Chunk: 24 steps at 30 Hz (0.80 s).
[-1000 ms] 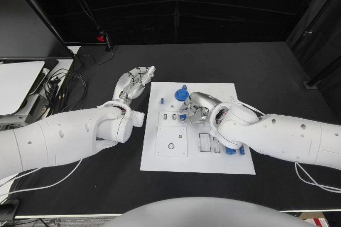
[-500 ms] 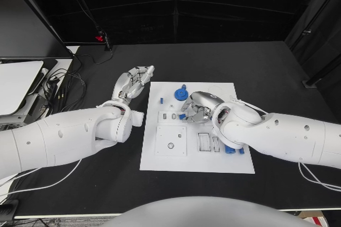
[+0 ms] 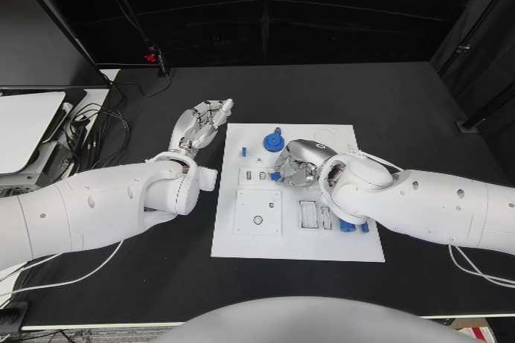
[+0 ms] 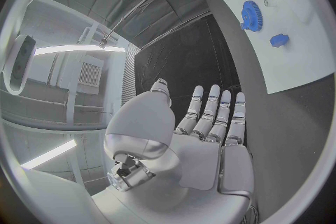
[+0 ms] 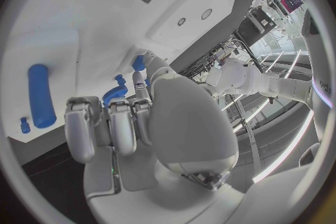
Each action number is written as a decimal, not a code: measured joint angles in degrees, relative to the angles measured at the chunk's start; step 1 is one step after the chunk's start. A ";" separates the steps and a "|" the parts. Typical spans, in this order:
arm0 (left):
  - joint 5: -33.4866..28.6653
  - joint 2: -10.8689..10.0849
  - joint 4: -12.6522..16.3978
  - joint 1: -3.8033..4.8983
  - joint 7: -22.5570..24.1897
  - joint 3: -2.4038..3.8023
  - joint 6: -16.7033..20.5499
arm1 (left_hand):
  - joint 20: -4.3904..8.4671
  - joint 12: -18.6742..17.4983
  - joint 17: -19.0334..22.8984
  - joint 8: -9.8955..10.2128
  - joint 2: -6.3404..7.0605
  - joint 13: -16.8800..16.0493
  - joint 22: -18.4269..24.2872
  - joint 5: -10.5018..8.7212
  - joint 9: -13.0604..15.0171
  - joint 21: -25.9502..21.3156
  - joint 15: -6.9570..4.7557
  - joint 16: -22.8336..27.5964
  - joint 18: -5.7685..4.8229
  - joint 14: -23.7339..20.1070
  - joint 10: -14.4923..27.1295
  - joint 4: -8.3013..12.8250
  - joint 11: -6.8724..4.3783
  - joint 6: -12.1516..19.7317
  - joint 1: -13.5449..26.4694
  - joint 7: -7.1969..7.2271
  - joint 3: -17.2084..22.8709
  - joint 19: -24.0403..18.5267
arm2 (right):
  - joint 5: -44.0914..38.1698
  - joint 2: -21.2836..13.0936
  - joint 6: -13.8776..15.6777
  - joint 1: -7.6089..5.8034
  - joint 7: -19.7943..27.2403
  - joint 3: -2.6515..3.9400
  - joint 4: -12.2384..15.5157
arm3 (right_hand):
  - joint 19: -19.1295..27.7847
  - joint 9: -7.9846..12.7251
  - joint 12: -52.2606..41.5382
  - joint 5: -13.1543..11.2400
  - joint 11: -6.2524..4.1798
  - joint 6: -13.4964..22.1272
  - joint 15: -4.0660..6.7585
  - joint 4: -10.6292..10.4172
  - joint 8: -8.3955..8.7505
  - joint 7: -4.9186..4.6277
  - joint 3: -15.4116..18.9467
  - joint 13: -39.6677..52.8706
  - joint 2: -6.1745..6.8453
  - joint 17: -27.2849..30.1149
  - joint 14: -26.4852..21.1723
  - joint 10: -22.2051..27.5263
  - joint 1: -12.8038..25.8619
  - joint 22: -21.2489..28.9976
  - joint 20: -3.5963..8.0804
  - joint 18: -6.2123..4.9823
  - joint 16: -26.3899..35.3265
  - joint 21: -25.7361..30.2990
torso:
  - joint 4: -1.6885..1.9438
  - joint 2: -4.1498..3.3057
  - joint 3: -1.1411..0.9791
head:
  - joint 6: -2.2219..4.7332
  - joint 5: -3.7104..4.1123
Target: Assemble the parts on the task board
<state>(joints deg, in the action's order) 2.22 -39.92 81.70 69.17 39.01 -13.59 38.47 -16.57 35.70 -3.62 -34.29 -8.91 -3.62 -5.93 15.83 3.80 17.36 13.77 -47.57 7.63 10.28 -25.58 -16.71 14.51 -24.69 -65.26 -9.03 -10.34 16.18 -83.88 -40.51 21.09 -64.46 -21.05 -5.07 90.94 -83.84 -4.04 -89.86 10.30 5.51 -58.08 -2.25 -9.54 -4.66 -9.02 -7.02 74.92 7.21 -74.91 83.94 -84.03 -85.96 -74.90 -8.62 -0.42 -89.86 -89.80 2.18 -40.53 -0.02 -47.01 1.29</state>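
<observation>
Nearest, a blue cylinder and a smaller blue peg lie at the white plastic task board's (image 3: 257, 246) right edge. Mid-board, the right hand (image 3: 301, 163) curls over a small blue part (image 3: 274, 176); whether it grips it I cannot tell. Seating it probably comes next. Beyond stands one blue toothed gear (image 3: 274, 143). The left hand (image 3: 202, 123) hovers with fingers released, off the board.

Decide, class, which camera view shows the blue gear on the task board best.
The left wrist view: the blue gear shows whole, teeth visible. In the head view the right hand partly crowds it; the right wrist view shows only its toothed edge.
</observation>
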 measured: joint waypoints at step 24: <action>0.00 -0.01 0.00 0.00 0.00 0.00 0.00 | 0.00 0.00 0.00 0.00 0.00 0.00 0.00 0.00 0.00 0.00 0.00 0.00 0.00 0.00 0.00 0.00 0.00 0.00 0.00 0.00 0.00 0.00 | -0.70 0.94 -1.99 -0.14 -1.52 0.15 -0.81 | -0.21 -0.02 0.00 0.20 -0.20 -0.39 0.43 -0.04 0.01 0.02 -0.90 0.00 -0.60 0.00 -0.01 0.21 -0.60 0.00 0.21 0.00 0.00 0.00 | -0.01 -0.01 -0.02 | -0.25 0.10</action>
<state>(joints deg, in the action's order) 2.22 -39.93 81.70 69.17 39.01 -13.59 38.47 -16.57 35.70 -3.61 -34.29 -8.91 -3.62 -5.93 15.82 3.80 17.36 13.77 -47.57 7.63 10.29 -25.58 -16.71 14.51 -24.69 -65.26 -9.03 -10.34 16.18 -84.58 -39.58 19.10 -64.60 -22.57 -4.92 90.12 -84.05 -4.06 -89.86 10.50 5.31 -58.47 -1.83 -9.58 -4.66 -9.00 -7.93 74.92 6.61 -74.91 83.94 -83.82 -86.56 -74.90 -8.41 -0.42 -89.86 -89.80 2.17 -40.54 -0.04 -47.26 1.38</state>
